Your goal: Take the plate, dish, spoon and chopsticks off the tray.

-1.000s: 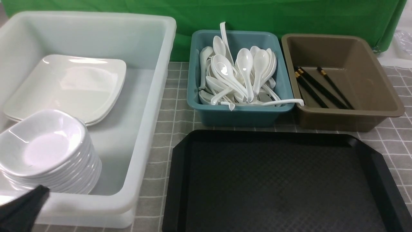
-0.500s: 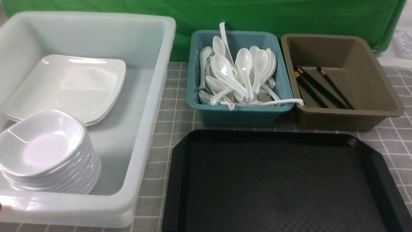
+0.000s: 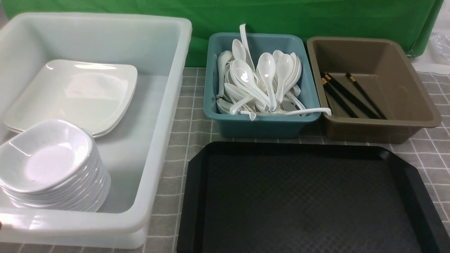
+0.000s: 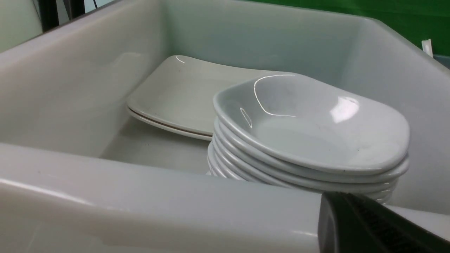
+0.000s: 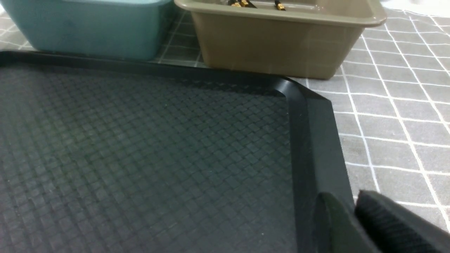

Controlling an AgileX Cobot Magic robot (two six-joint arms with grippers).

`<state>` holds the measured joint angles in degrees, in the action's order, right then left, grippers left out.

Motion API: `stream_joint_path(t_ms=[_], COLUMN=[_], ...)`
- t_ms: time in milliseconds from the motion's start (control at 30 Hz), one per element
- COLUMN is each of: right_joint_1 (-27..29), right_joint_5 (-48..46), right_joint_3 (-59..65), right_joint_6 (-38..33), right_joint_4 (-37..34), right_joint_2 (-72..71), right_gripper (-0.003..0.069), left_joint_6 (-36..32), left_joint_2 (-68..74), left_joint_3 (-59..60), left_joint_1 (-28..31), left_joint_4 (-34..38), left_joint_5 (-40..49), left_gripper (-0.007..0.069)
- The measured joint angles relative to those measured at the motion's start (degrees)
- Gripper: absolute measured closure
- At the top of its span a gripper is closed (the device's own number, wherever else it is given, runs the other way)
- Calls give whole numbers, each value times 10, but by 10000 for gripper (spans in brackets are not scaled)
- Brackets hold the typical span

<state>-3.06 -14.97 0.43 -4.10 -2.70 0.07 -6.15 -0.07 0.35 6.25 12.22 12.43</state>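
The black tray (image 3: 302, 203) lies bare at the front, also seen in the right wrist view (image 5: 140, 158). White square plates (image 3: 77, 95) and a stack of small dishes (image 3: 49, 158) sit in the big white tub (image 3: 165, 116). Several white spoons (image 3: 267, 70) fill the blue tub (image 3: 260, 126). Black chopsticks (image 3: 348, 96) lie in the brown tub (image 3: 379, 130). My left gripper (image 4: 337, 196) is shut and empty, just outside the white tub's near wall by the dish stack (image 4: 309, 119). My right gripper (image 5: 353, 202) hovers over the tray's right rim, slightly open, holding nothing. Neither gripper shows in the front view.
A grey checked cloth (image 3: 190, 105) covers the table under everything. The green backdrop (image 3: 281, 14) hangs behind the tubs. The blue and brown tubs stand just behind the tray's far rim, and the white tub stands to its left.
The black tip of my left gripper, at the front view's lower left corner a second ago, has dropped out of that view. Nothing else has moved.
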Motion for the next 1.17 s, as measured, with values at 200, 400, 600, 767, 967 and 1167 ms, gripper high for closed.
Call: stream_joint_path(t_ms=[200,400,600,767,967,1167], right_joint_1=[0,0,0,0,0,0], right_joint_5=[0,0,0,0,-1,0], right_joint_3=[0,0,0,0,0,0], right_joint_6=[0,0,0,0,0,0], right_joint_4=[0,0,0,0,0,0], right_joint_2=[0,0,0,0,0,0], right_gripper=[506,492,483,478,464,461], left_joint_6=[0,0,0,-3,-3,-3], left_joint_2=[0,0,0,0,0,0], left_joint_3=[0,0,0,0,0,0], left_joint_1=[0,0,0,0,0,0], left_joint_4=[0,0,0,0,0,0], left_joint_5=[0,0,1,1,1,1], left_gripper=[616,616,616,616,616,616])
